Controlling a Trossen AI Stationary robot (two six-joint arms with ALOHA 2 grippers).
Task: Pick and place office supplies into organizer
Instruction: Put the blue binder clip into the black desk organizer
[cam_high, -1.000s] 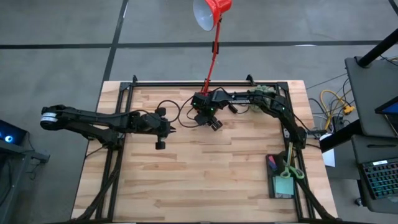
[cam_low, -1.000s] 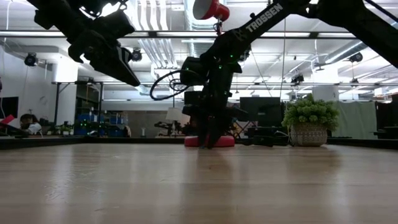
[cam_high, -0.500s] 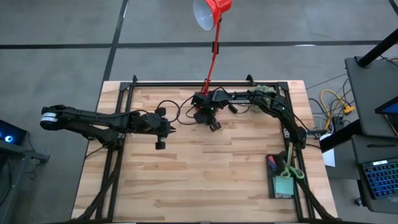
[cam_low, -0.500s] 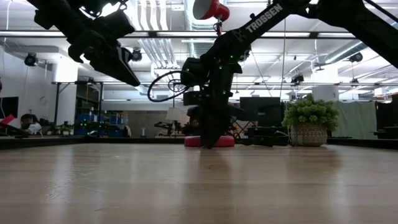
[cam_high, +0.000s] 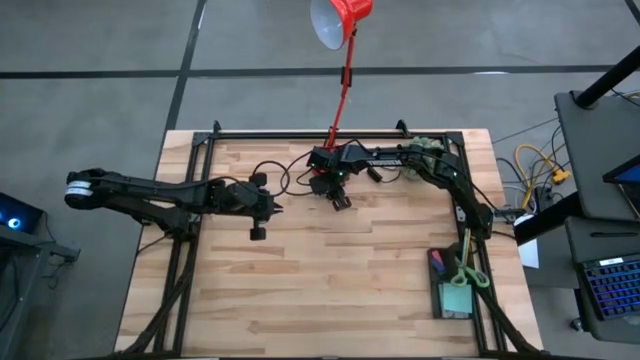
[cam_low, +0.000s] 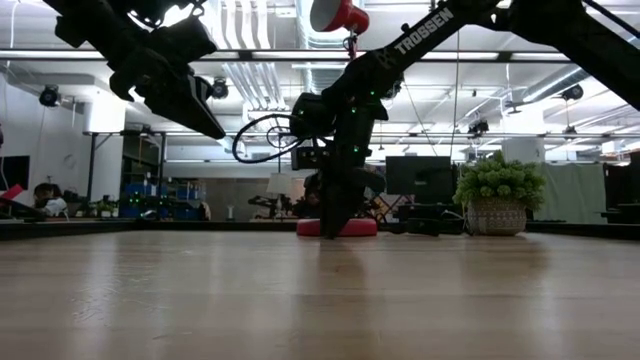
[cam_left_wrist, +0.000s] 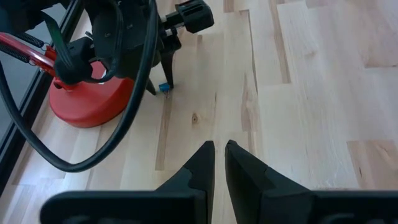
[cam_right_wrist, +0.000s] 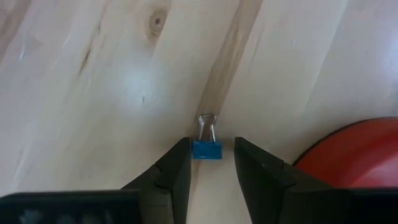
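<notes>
A small blue binder clip (cam_right_wrist: 206, 149) lies flat on the wood beside the red lamp base (cam_right_wrist: 351, 152), its wire handles pointing away from my wrist. My right gripper (cam_right_wrist: 211, 149) points down over the clip, open, one finger on each side of it, with bare wood showing between the clip and one finger. The left wrist view shows the same clip (cam_left_wrist: 163, 89) under that gripper (cam_left_wrist: 158, 86). The organizer (cam_high: 440, 300) sits at the near right corner holding green-handled scissors (cam_high: 468, 272) and a teal pad (cam_high: 457, 298). My left gripper (cam_left_wrist: 219, 149) hangs shut over the middle left.
The red lamp's base (cam_left_wrist: 87, 99) stands right next to the clip, its stem (cam_high: 342, 90) rising past the far edge. A potted green plant (cam_low: 497, 195) sits at the far right. Black frame rails (cam_high: 190, 250) run along the table's sides. Bare wood fills the near half.
My right gripper has rolled about its own pointing line while staying over the same spot by the lamp base. The cable loop on its wrist has swung with the turn.
</notes>
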